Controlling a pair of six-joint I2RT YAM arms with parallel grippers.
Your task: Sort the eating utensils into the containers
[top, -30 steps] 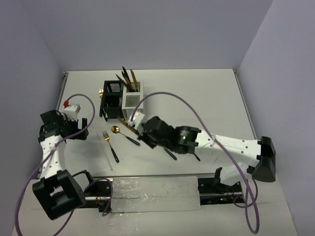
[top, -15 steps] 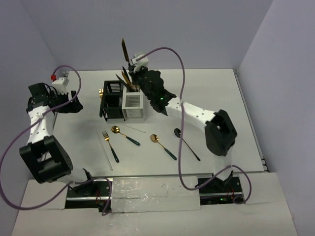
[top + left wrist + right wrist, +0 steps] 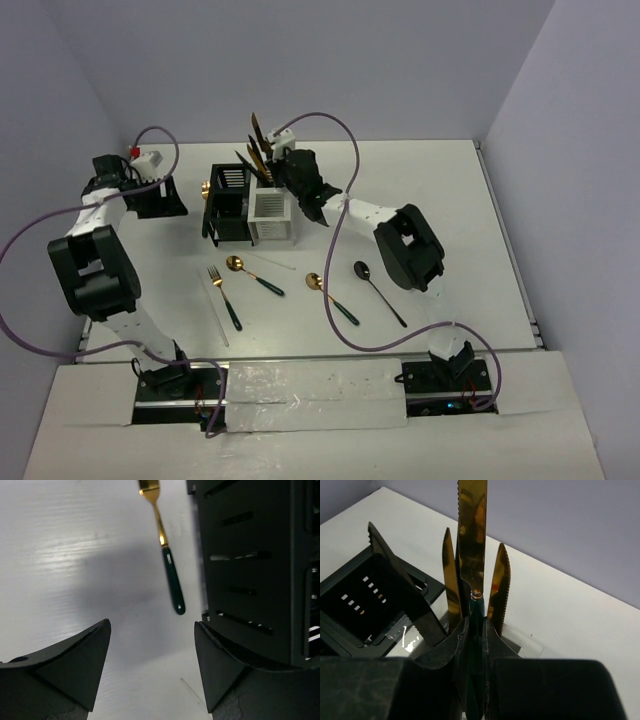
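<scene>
My right gripper (image 3: 475, 635) is clamped on the dark handle of a gold knife (image 3: 471, 535), blade up, over the white caddy (image 3: 270, 208), which already holds other knives (image 3: 497, 587); the black caddy (image 3: 228, 192) adjoins it; my left gripper (image 3: 152, 652) hangs spread wide, holding nothing, beside the black caddy near a fork (image 3: 165, 555); a second fork (image 3: 224, 295) and three spoons (image 3: 331, 297) lie on the table (image 3: 440, 190).

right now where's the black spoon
In the top view the black spoon lies flat on the table's right half, just right of the gold spoon and in front of the white caddy.
</scene>
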